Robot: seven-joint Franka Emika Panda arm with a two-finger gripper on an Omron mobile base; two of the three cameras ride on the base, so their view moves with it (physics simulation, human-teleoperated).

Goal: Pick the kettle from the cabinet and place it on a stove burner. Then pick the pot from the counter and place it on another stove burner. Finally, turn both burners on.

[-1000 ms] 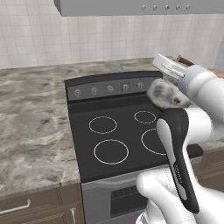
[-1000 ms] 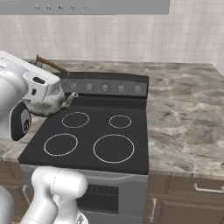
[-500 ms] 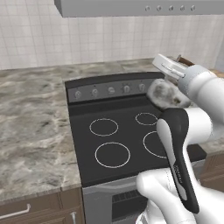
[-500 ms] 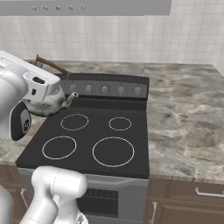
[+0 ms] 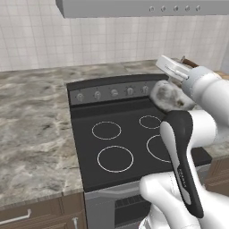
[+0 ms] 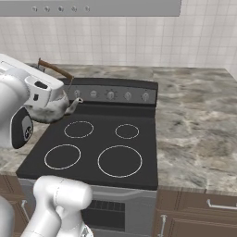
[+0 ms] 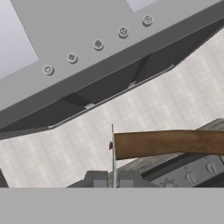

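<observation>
While the white arm's two-finger gripper (image 7: 113,180) stayed in clear sight, its fingers were clenched on the thin brown handle of the small silvery metal kettle (image 6: 54,109), held above the black glass stove's (image 6: 92,152) left edge.

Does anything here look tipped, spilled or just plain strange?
Only the kettle: it hangs in the air beside the stove, held by its brown handle, not resting on a burner. Nothing looks spilled or broken.

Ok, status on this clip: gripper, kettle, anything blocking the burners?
Gripper shut on kettle by its brown handle. Kettle airborne beside the stove, no burner under it yet. All four burners bare.
</observation>
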